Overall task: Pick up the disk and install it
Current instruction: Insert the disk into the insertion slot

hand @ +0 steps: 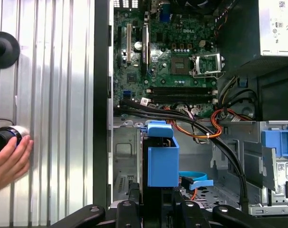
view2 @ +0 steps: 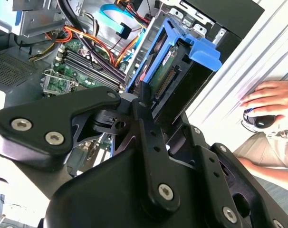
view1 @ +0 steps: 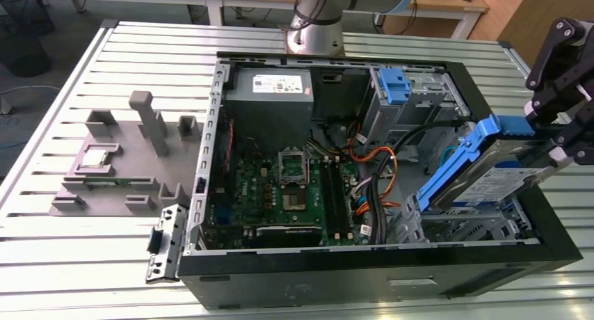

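The exterior view is taking in the open computer case (view1: 307,285) lying on the slatted table (view1: 83,264). The drive cage (view1: 464,229) at its corner on the exterior view's right is standing open. Orange and black cables (view1: 376,160) are crowding just beside the cage, and the case's black wall is running close on the other side. The gripper (view1: 560,147) is hanging over that wall, angled down toward the case and pinching the disk (view1: 492,184) by one end. The disk is hanging tilted just above the cage, with its blue bracket uppermost. In the first wrist view a person's hand (hand: 8,161) is cupping a small dark object on the table outside the case.
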`<move>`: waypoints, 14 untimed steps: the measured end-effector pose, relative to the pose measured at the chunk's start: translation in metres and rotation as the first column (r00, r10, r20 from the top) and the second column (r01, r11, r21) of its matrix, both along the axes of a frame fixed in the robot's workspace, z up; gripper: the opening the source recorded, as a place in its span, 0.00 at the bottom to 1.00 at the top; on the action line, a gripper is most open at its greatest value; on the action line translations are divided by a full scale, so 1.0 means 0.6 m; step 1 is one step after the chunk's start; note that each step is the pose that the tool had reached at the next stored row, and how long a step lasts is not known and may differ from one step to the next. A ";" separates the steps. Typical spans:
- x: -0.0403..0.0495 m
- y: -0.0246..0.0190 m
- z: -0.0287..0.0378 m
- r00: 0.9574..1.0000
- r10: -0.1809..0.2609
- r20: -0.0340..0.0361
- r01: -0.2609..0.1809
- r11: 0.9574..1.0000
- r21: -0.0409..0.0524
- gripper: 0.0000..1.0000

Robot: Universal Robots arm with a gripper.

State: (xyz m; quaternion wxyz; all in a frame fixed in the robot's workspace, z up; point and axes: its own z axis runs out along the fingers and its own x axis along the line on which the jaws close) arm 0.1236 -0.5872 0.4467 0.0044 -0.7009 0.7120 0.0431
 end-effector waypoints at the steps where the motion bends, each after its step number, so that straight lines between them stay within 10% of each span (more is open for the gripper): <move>1: 0.000 0.0001 -0.001 1.000 0.000 0.000 0.000 1.000 0.000 0.35; 14: 0.000 0.0045 -0.005 1.000 0.000 0.000 0.000 1.000 0.000 0.35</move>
